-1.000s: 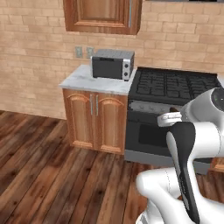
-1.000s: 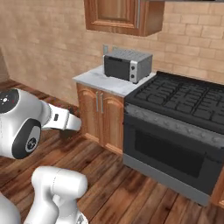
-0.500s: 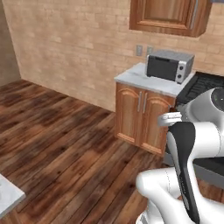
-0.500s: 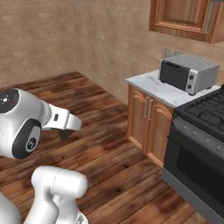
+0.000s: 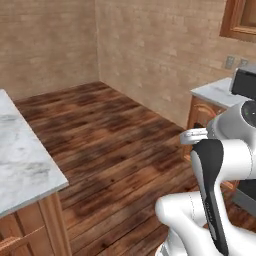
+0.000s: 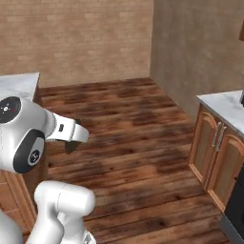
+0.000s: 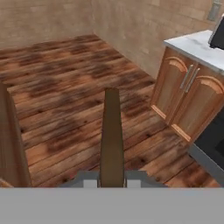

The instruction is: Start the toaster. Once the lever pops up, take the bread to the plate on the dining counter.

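Observation:
My gripper [image 7: 112, 180] is shut on the bread [image 7: 111, 135], a thin brown slice seen edge-on, standing up between the fingertips over the wooden floor. From the right base view the hand [image 6: 71, 135] reaches forward at mid-left with a dark shape under it. The dining counter [image 5: 22, 160] shows its veined marble top and light wood base at the left; a corner of it [image 6: 19, 85] also appears behind the arm. At the far right, a toaster [image 5: 246, 82] oven is cut off by the frame edge on the marble worktop. The plate is out of view.
A wooden base cabinet [image 7: 186, 98] with arched doors stands at the right under the marble worktop [image 6: 226, 107], with the dark stove front [image 7: 213, 144] beside it. Brick walls meet in a corner ahead. Open wooden floor [image 5: 115, 135] lies between the island and the cabinets.
The whole picture has swung left: the camera has turned. Stove, cabinet and toaster oven slid to the right edge and the dining counter came in at the left. The gripper stays shut on the bread.

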